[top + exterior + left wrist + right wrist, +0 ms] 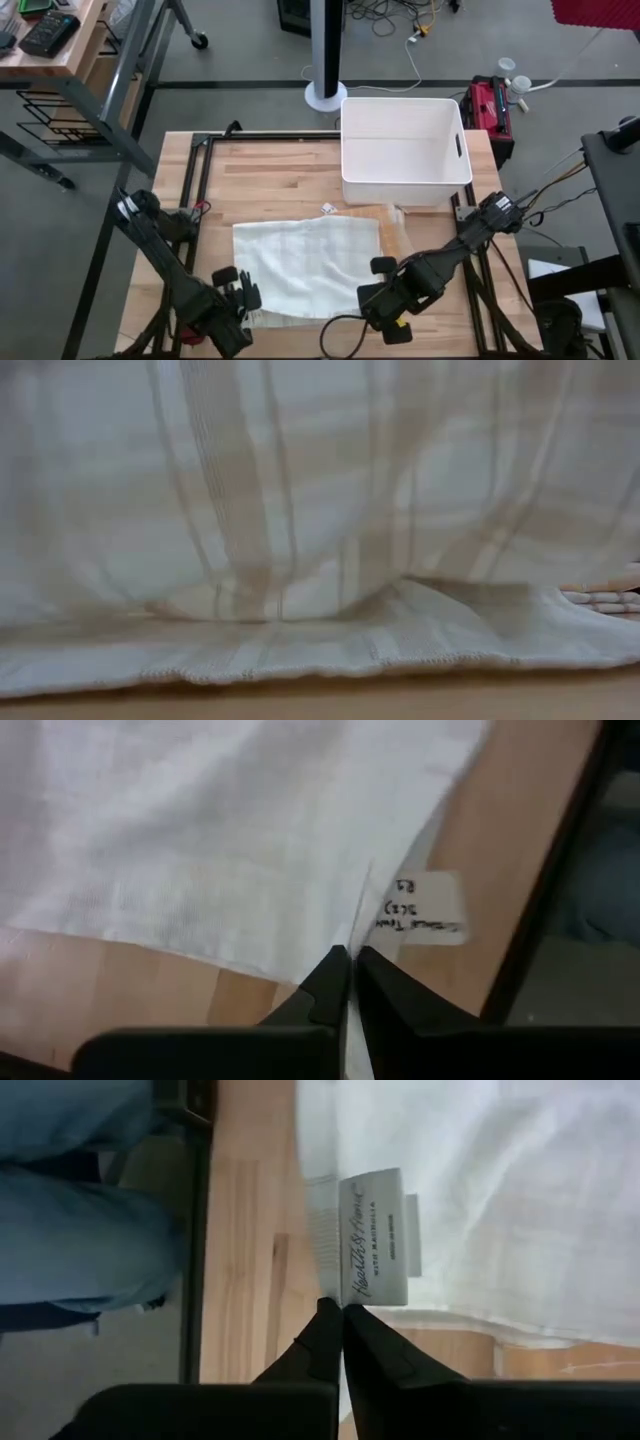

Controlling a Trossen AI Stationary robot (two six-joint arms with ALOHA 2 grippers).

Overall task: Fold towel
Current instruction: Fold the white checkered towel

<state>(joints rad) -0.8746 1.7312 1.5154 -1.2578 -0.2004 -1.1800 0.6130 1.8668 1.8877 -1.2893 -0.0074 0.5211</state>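
Note:
The towel (300, 265), off-white with faint tan stripes, lies spread on the wooden table, a separate tan folded item at its right side (390, 235). In the low view its cloth (300, 490) hangs like a curtain, the lower part (320, 645) lying on the table. My left gripper (240, 295) is at the towel's near left corner and my right gripper (380, 290) at its near right corner. Each is shut on the cloth. A sewn brand label (375, 1235) sits just beyond my right fingertips. My left gripper (350, 960) pinches a thin edge of the towel (358, 915) between its two fingers, coming from above and pointing steeply down. One layer or several, I cannot tell. The cloth falls away from the fingers onto the table. My right gripper (338, 1312) pinches the towel's hem (325, 1270) beside the brand label between its two fingers, from above, pointing steeply down. The number of layers does not show. The towel spreads from the fingers down to the table.
A white bin (405, 150) stands at the table's far right. Black rails (190, 200) run along the table's sides. A small handwritten tag (425, 910) lies by the towel's edge. A person's legs in blue trousers (80, 1210) show beyond the table's edge.

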